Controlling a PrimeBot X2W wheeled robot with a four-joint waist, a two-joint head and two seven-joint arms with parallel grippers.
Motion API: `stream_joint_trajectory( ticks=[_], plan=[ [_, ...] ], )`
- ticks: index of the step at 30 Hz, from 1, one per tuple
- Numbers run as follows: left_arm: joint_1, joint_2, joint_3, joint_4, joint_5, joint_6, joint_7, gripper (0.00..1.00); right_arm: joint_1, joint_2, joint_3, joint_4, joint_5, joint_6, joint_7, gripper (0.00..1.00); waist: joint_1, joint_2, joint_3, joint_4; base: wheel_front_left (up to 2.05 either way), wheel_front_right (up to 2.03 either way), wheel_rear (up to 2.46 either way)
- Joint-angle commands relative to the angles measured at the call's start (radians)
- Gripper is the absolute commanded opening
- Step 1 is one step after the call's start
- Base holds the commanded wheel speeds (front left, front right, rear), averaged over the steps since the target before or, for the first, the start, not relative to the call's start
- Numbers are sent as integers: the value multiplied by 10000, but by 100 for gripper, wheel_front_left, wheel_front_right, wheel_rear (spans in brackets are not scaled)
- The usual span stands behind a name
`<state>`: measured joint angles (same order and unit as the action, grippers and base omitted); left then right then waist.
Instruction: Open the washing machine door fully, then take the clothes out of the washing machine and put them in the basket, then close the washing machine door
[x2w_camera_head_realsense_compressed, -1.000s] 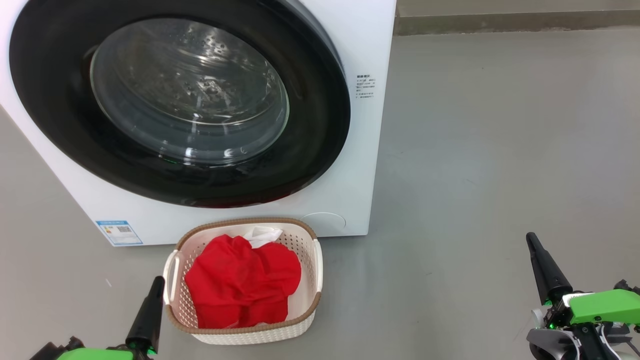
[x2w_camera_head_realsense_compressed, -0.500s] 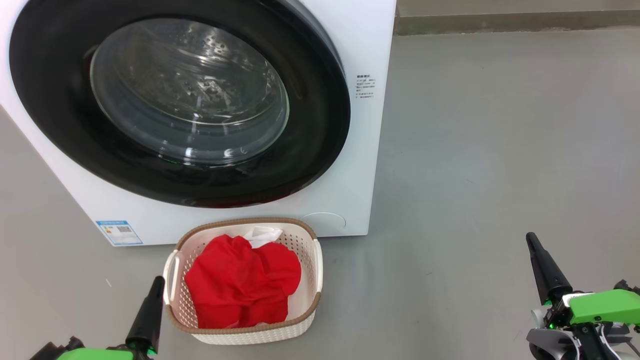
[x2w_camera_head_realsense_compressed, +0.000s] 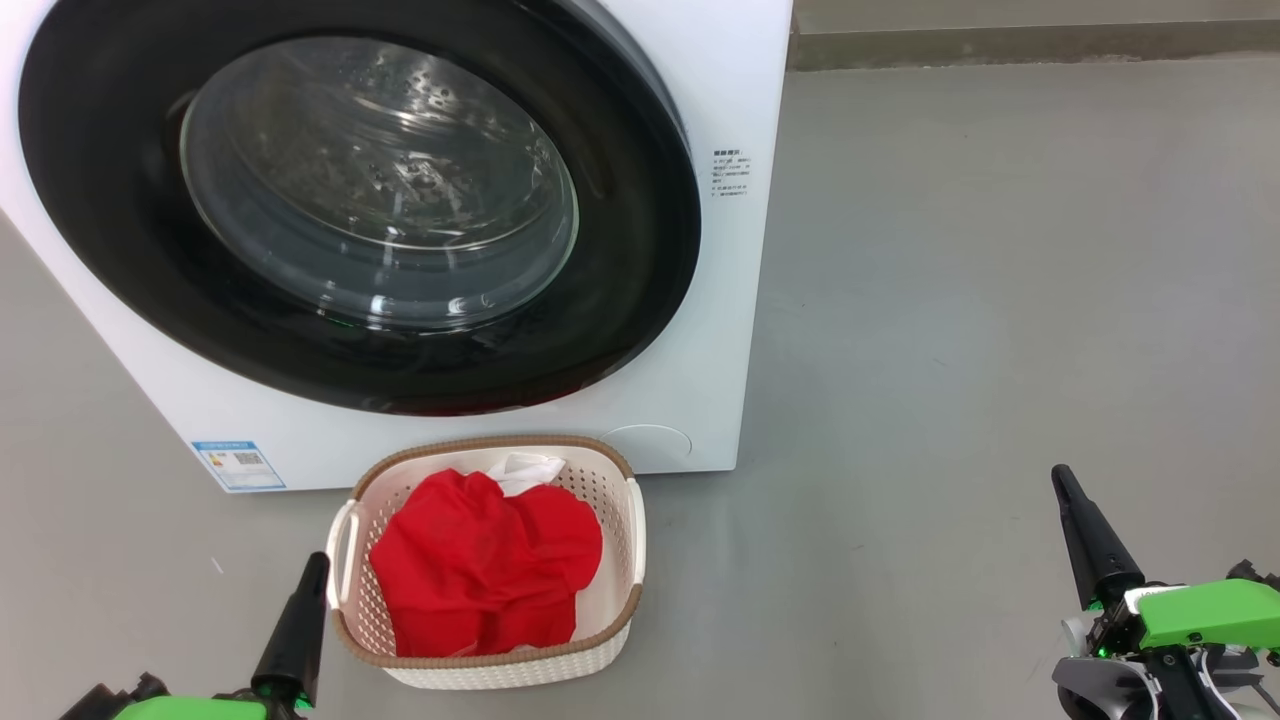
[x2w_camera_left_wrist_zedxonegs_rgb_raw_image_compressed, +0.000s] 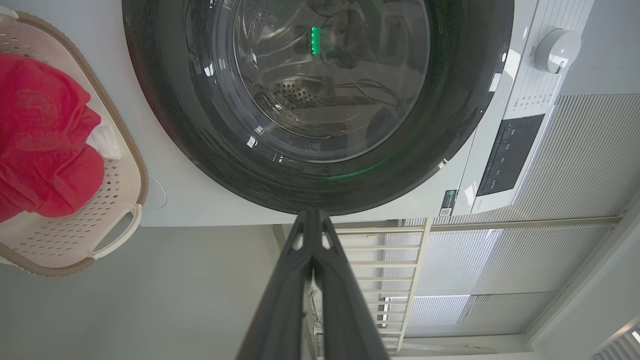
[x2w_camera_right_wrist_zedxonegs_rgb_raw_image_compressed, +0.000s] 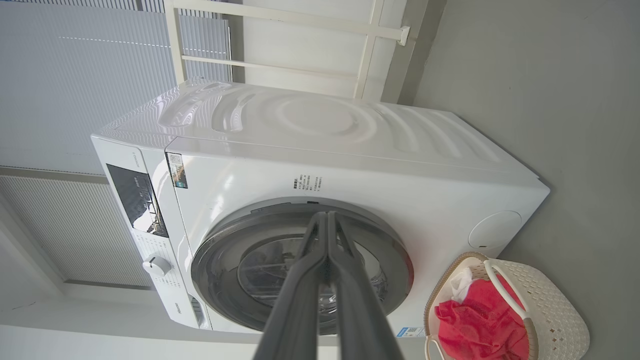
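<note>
Grey floor here, smooth and matte, running back to a darker kerb across the top of the head view. One tiny pale fleck lies on it at the lower left. On the left wrist view, white ribbed blinds cover the background, and a cream railing with slim bars stands in front of them. Right wrist view picks up the same blinds and railing.

Cropped, covered, unreadable
The washing machine is cropped by the head view's top and left edges, its door by the top; the printed text cannot be read; the white cloth is largely covered by the red clothes.
</note>
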<state>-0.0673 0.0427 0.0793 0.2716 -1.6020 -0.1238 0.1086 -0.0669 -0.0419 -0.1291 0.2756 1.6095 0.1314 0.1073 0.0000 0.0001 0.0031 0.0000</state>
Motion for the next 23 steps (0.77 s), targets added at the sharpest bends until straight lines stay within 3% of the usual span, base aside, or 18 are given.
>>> stream_joint_trajectory(
  ticks=[1,23],
  plan=[
    [-407,75,344,-267,-67,-69,45,0,-411,-87,147,-309,-14,-7,64,0,0,-1,0,0,0,0,0],
    [-407,75,344,-267,-68,-69,45,0,-411,-86,145,-309,-16,-7,66,0,0,-1,0,0,0,0,0]
  ],
)
